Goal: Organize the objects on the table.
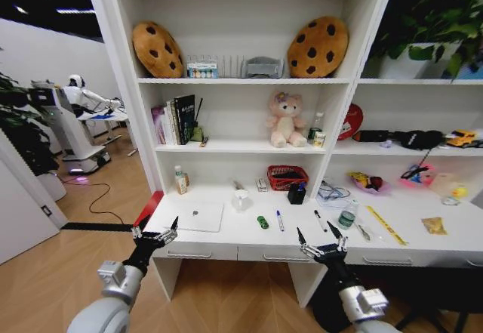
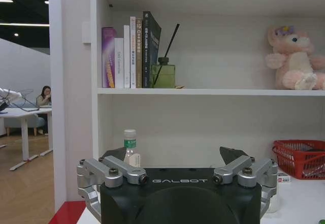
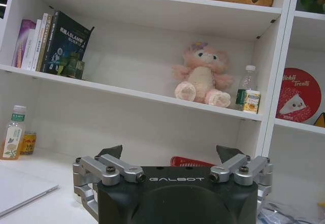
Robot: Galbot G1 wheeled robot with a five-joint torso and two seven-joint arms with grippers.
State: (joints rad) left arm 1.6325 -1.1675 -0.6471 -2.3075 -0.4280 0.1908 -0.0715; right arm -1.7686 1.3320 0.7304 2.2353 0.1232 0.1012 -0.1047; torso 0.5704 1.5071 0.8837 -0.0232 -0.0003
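Head view: I have both arms raised short of the desk's (image 1: pixel 226 238) front edge. My left gripper (image 1: pixel 155 235) hangs off the front left corner with its fingers spread and nothing between them. My right gripper (image 1: pixel 323 248) sits before the drawers near the middle of the front edge, fingers likewise spread and empty. The laptop (image 1: pixel 198 217) lies closed toward the left end of the desk. Right of it, along the middle, lie the green item (image 1: pixel 263 222), the blue pen (image 1: pixel 280 220) and the black pen (image 1: pixel 321 220). The jar (image 1: pixel 347 215) stands just beyond them, and the ruler (image 1: pixel 386 225) lies slantwise toward the right end.

Left wrist view: my left gripper (image 2: pixel 179 159) faces the shelving, jaws apart and holding nothing. A bottle (image 2: pixel 131 149) stands at the desk's back left, a red basket (image 2: pixel 300 158) farther along. A pink bear (image 2: pixel 294 59) sits on the shelf above.

Right wrist view: my right gripper (image 3: pixel 171 156) is also wide apart and empty, aimed at the shelves. A corner of the laptop (image 3: pixel 23 191) shows on the desk surface beside it.
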